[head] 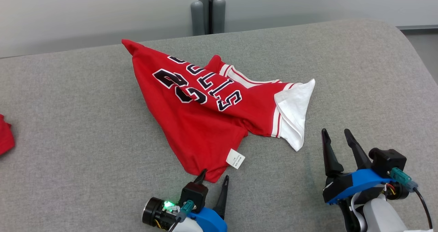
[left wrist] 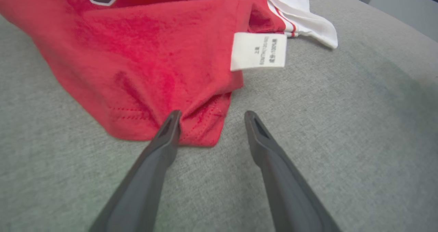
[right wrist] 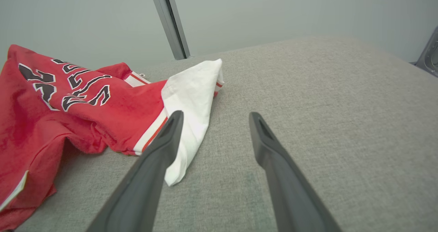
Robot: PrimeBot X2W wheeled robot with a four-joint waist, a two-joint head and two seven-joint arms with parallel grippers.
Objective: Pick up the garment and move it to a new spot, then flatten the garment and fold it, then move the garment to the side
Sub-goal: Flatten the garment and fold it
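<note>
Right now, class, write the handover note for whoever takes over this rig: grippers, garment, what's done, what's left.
Left gripper: open, fingertips at the red garment's near hem corner, beside its white label.
Right gripper: open, near the white end, holding nothing.
The garment lies crumpled on the grey surface, unheld.
Done: not flattened, not folded.
Left: grasp, move, flatten, fold, set aside.

Red garment [head: 191, 122] with black numerals, white striped sleeve [head: 295, 112]; grey table [head: 342, 71].
</note>
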